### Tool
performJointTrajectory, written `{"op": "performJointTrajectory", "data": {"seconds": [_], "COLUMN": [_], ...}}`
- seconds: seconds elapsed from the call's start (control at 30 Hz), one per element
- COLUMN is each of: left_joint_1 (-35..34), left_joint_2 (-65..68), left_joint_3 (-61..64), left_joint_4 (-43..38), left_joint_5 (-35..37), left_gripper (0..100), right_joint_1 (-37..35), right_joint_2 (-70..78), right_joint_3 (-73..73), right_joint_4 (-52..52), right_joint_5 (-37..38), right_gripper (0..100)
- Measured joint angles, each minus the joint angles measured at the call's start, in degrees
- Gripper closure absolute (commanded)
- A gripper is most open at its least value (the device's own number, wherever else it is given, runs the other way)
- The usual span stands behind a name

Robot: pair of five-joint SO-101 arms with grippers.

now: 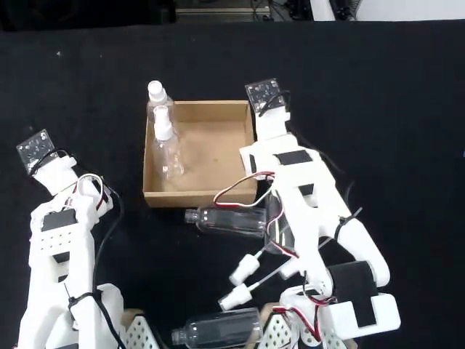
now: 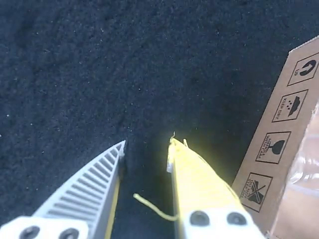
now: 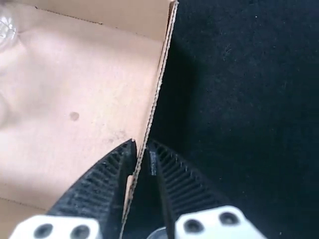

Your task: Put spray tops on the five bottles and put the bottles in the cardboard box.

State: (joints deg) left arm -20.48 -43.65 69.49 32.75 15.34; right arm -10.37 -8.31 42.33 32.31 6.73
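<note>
The cardboard box [image 1: 211, 149] stands open at mid-table. One clear bottle with a white spray top [image 1: 167, 149] lies inside it along the left wall, and a second capped bottle [image 1: 157, 98] is at the back left corner. An uncapped bottle [image 1: 227, 219] lies just in front of the box, another [image 1: 218, 329] at the near edge. Two loose spray tops [image 1: 245, 269] [image 1: 236, 297] lie between them. My right gripper [image 3: 141, 144] pinches the box's right wall [image 3: 158, 89], one finger inside and one outside. My left gripper [image 2: 147, 143] hangs open over bare table left of the box [image 2: 279, 144].
Black cloth covers the table [image 1: 378, 109], with free room to the far right and far left. The right arm [image 1: 305, 211] reaches over the uncapped bottle in front of the box. Red and white cables [image 1: 236, 190] hang from it near the box's front wall.
</note>
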Motion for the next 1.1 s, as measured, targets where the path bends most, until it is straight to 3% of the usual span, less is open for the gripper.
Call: {"op": "performJointTrajectory", "data": {"seconds": [0.27,0.47,0.8,0.93,1.1], "left_joint_1": [0.00,0.00,0.00,0.00,0.00], "left_joint_2": [0.00,0.00,0.00,0.00,0.00], "left_joint_3": [0.00,0.00,0.00,0.00,0.00], "left_joint_4": [0.00,0.00,0.00,0.00,0.00], "left_joint_5": [0.00,0.00,0.00,0.00,0.00], "left_gripper": [88,88,88,88,88], "right_joint_1": [-0.53,-0.79,-0.79,-0.79,-3.16], "right_joint_2": [0.00,0.00,-6.77,-14.15,-19.52], "right_joint_3": [0.00,0.00,0.00,0.00,0.00], "right_joint_4": [0.00,0.00,3.87,7.56,11.78], "right_joint_5": [-1.76,-2.46,-2.46,-2.46,-2.46], "right_gripper": [97.7,78.1,85.4,98.7,98.8]}}
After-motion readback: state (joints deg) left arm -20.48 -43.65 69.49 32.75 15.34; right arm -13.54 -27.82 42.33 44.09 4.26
